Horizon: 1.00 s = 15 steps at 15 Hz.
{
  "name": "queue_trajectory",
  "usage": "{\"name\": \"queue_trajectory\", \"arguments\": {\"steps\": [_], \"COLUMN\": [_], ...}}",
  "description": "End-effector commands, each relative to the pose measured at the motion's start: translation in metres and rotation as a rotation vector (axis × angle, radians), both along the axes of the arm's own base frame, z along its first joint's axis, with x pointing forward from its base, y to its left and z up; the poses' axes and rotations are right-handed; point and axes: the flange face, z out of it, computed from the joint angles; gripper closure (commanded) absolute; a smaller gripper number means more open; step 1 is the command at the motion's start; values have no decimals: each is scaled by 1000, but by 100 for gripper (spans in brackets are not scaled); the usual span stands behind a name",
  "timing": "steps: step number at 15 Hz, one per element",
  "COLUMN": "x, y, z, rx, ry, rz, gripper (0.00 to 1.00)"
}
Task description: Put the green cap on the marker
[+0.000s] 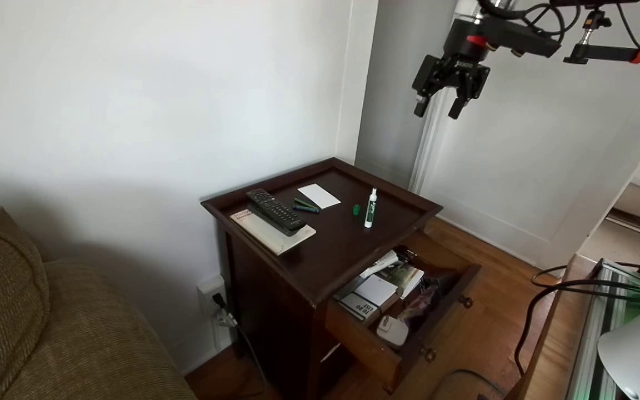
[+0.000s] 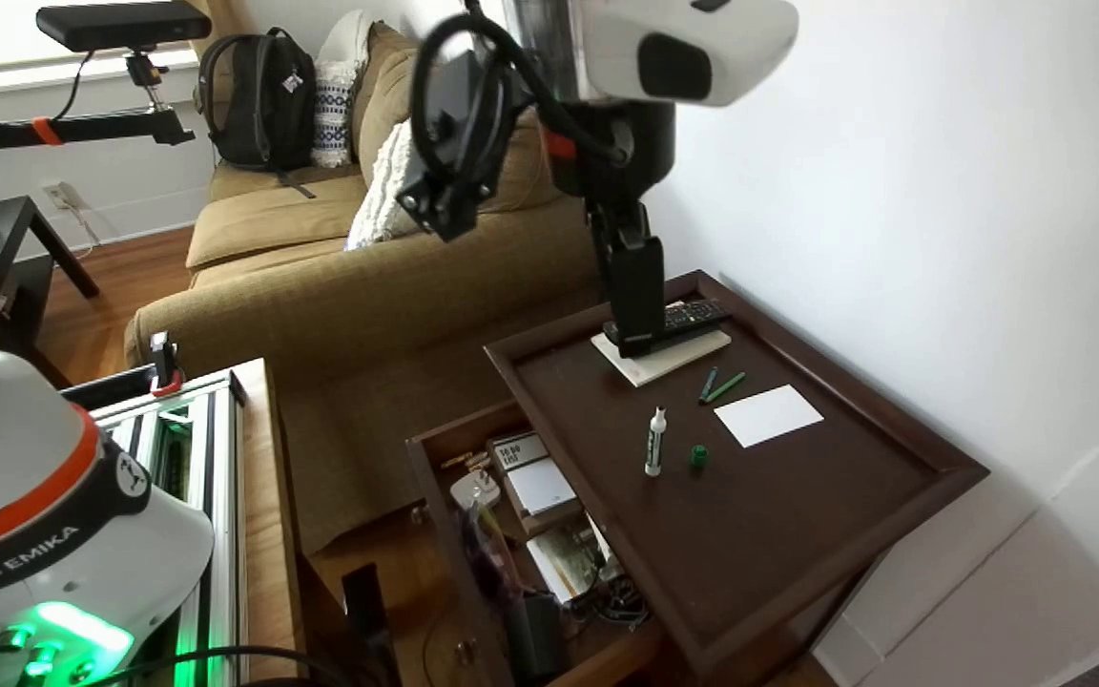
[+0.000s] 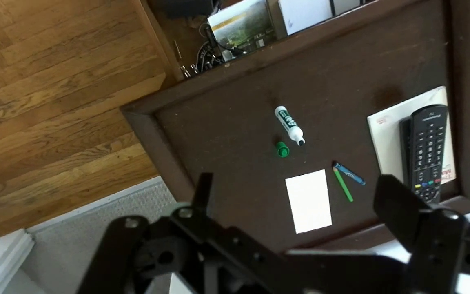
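Gripper hangs well above the dark table, jaws spread wide, nothing held between them. Marker stands upright on the table, nib up and uncapped; white letters on its green label look like EXPO (best seen from the wrist camera). Green cap sits just beside it, not touching. Remote carries the name Panasonic and the letters TV; it lies over a pale booklet whose red print is partly covered. Blue stick and green stick lie near a white slip. Pulled-out drawer holds a pad marked TO DO LIST, legible in both exterior views. Robot base shows ANKA EMIKA on a black band, cut by the frame edge.
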Motion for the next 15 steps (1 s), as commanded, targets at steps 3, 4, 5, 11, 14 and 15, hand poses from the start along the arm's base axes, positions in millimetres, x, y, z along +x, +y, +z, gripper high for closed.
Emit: {"name": "queue_trajectory", "arguments": {"steps": [3,4,5,11,14,15], "x": [33,43,51,62,80,87], "y": [4,5,6,4,-12,-15], "z": [-35,-46,-55,-60,-87,-95], "rx": [-4,-4,-4,-4,16,22], "ry": [61,82,97,103,133,141], "rz": [-41,-45,-47,-52,-87,-96], "gripper": [0,0,0,0,0,0]}}
